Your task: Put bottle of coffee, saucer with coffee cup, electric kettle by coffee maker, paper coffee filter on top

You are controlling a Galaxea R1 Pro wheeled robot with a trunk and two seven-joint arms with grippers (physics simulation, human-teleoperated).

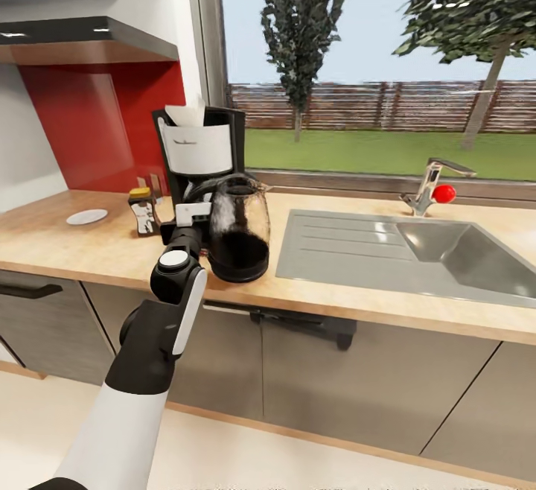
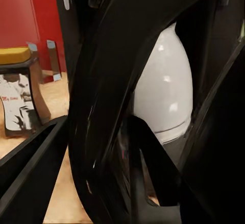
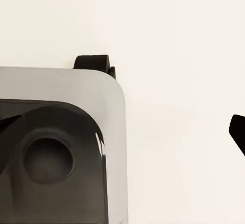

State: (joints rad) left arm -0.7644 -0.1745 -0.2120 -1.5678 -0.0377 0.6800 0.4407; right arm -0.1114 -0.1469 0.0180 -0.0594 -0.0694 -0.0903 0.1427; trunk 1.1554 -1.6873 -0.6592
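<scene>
At the left edge of the head view we see the saucer on the counter; right of it stands the coffee bottle, just beside the coffee maker, which carries a paper filter on top; our left gripper sits at the handle of the kettle at centre, but we cannot tell how far its fingers are apart; the sink lies at right.

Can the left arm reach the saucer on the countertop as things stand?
Probably not at once: the left end effector seems busy with the kettle handle. The saucer lies apart, left of the coffee bottle, with open counter around it.
</scene>
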